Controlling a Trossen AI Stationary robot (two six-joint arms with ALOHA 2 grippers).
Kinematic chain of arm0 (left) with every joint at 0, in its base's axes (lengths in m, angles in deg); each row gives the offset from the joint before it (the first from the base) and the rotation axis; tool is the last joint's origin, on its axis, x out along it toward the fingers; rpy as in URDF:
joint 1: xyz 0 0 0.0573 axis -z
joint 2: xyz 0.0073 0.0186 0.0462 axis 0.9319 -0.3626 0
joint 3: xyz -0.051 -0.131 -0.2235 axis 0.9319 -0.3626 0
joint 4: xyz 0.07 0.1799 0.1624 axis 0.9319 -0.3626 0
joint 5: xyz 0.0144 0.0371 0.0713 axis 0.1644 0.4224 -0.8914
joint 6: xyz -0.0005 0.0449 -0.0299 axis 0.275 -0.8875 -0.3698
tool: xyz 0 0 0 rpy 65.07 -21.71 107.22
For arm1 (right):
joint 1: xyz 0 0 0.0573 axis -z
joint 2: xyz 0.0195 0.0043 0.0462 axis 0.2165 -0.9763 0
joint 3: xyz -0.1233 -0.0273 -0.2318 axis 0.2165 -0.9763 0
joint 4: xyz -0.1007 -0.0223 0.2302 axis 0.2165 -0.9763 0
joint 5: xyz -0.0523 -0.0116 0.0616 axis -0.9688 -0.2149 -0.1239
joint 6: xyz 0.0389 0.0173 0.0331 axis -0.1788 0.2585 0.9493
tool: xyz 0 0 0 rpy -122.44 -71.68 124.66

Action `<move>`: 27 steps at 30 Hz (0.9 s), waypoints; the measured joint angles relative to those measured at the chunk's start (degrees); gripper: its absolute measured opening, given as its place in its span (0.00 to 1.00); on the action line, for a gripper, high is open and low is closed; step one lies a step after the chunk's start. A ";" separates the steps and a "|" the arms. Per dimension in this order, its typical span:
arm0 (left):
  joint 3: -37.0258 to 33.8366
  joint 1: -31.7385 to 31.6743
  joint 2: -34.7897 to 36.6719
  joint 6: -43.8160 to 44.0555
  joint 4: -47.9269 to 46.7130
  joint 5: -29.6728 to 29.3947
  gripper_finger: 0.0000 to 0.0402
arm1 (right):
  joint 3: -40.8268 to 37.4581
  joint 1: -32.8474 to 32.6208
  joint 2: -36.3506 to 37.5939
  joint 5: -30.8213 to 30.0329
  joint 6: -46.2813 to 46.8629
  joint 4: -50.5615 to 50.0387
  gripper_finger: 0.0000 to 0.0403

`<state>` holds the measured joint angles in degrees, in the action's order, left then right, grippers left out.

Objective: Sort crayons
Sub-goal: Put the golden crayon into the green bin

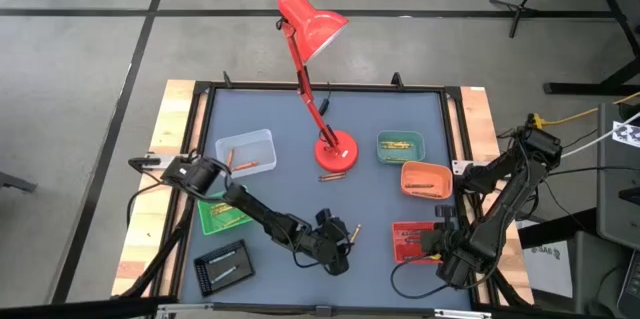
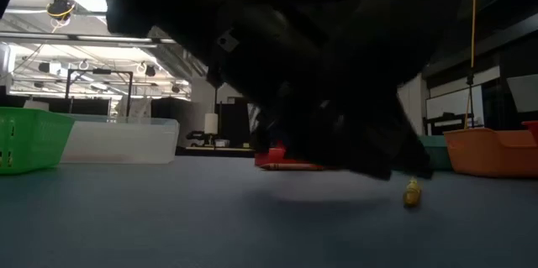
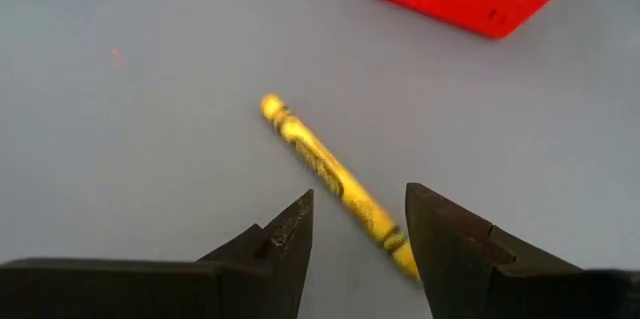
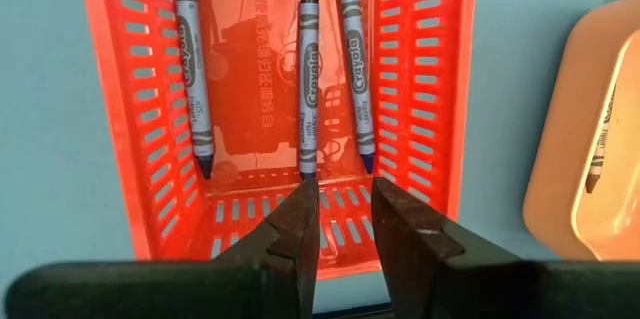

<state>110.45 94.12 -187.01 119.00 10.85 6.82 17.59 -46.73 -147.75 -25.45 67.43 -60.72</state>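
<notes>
A yellow crayon (image 3: 320, 164) lies flat on the blue-grey table (image 1: 290, 189), near the front centre (image 1: 352, 229). My left gripper (image 3: 360, 191) is low over it and open, one finger hiding the crayon's near end. My right gripper (image 4: 347, 184) hangs open above the red tray (image 4: 150, 159), pointing down, with nothing between its fingers. Three crayons (image 4: 310, 79) with dark blue tips lie side by side on that tray's floor. Two more crayons lie by the lamp's base. My left gripper comes at the yellow crayon slanting down, its fingers standing across the crayon. One finger (image 3: 450, 244) hides the crayon's near end (image 3: 400, 251), so I cannot tell whether it touches. The crayon lies flat on the table.
A red desk lamp (image 1: 335, 149) stands mid-table. Trays ring the table: clear (image 1: 245, 151), green (image 1: 222, 211), black (image 1: 222, 264), teal (image 1: 400, 145), orange (image 1: 425, 179) and red (image 1: 410, 239). There is free table between the lamp and the front edge.
</notes>
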 joint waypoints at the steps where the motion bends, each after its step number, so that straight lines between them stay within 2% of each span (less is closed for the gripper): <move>1: 0.00 0.08 -0.56 0.24 0.26 0.53 0.36 | 0.00 -0.01 0.00 -0.01 0.00 -0.02 0.23; 10: 0.14 -0.25 -1.96 1.25 0.60 0.23 0.36 | 0.00 0.00 0.00 0.01 0.00 0.13 0.23; 15: 0.19 -0.82 -1.98 -2.67 -0.49 -1.03 0.35 | 0.00 -0.01 0.00 0.01 -0.02 0.24 0.23; 21: 0.15 -1.60 -2.08 -4.97 -1.60 -4.77 0.27 | 0.00 -0.01 0.00 0.00 0.00 0.64 0.23; 27: 0.11 -2.33 -2.09 -8.77 -1.56 -3.54 0.17 | 0.00 0.01 0.00 0.01 -0.02 1.03 0.23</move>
<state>110.56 91.79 -189.09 110.23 9.29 3.28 17.59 -46.72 -147.75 -25.44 67.41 -59.69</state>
